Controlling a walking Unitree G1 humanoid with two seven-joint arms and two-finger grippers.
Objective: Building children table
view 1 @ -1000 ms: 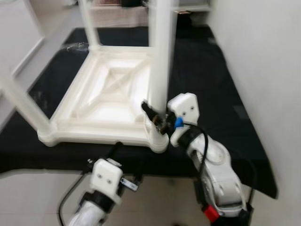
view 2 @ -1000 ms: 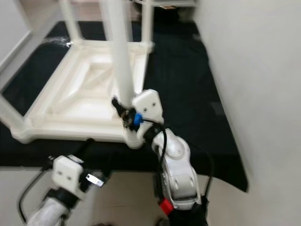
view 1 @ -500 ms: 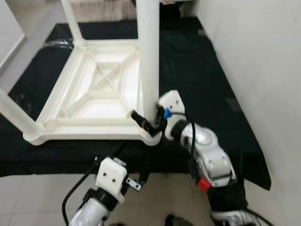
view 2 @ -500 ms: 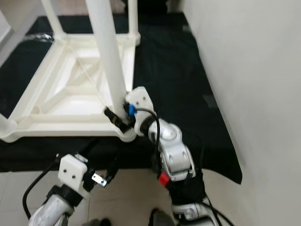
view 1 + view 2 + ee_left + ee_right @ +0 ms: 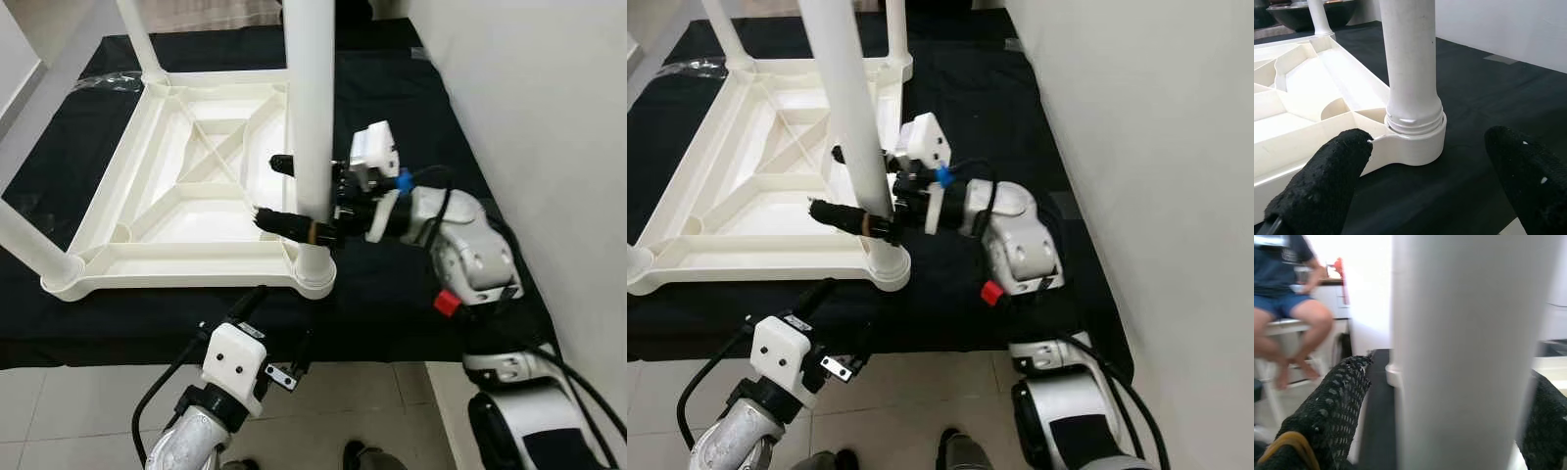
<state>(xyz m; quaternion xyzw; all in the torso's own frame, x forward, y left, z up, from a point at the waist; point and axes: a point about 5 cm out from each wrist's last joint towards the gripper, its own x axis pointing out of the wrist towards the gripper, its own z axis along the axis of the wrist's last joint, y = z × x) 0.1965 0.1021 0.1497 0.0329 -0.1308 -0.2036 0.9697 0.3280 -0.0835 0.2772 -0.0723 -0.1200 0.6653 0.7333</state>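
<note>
One black mat, tiled floor, white wall

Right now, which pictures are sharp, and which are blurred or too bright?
Left eye view: sharp, evenly lit. Left wrist view: table leg sharp, fingers slightly soft. Right wrist view: the leg is close and blurred, and the background is washed out by glare.

Both eye views are bright and evenly lit, sharp, with soft shadows. The white table leg looks overexposed. In the right wrist view the leg is blurred and the background glares white.
</note>
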